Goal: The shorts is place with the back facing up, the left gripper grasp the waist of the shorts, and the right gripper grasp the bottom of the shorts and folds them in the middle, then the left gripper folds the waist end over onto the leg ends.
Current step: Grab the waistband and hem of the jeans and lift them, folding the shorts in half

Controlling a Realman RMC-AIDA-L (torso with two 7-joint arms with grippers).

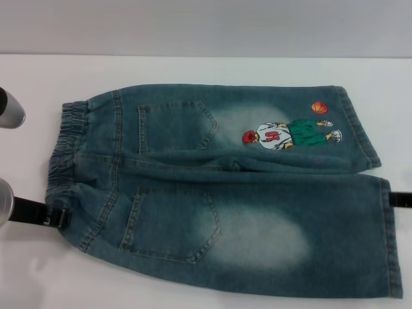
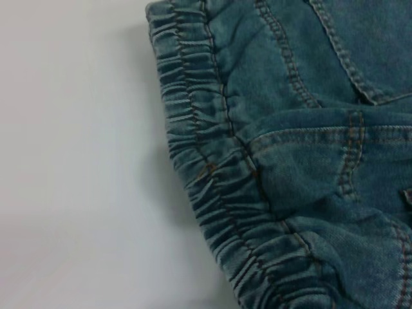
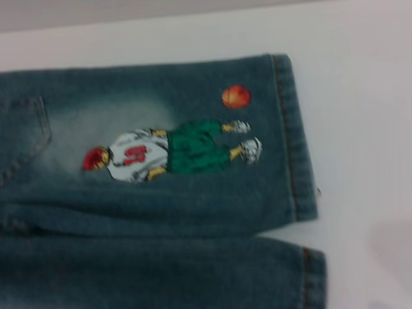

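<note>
The blue denim shorts (image 1: 232, 193) lie flat on the white table (image 1: 193, 67), patch pockets (image 1: 174, 125) facing up. The puckered elastic waist (image 1: 64, 148) is at the left and runs down the middle of the left wrist view (image 2: 193, 148). The leg hems (image 1: 391, 244) are at the right. The far leg carries the basketball-player print (image 1: 290, 132), which also shows in the right wrist view (image 3: 167, 151) beside its hem (image 3: 293, 135). My left gripper (image 1: 55, 215) lies low at the near part of the waist. My right gripper (image 1: 402, 199) shows as a black piece at the near leg's hem.
Silver-grey parts of the left arm (image 1: 9, 106) stand at the left edge of the head view. Bare white table runs behind the shorts and to their left (image 2: 71, 161). A grey wall (image 1: 206, 26) lies beyond the table's far edge.
</note>
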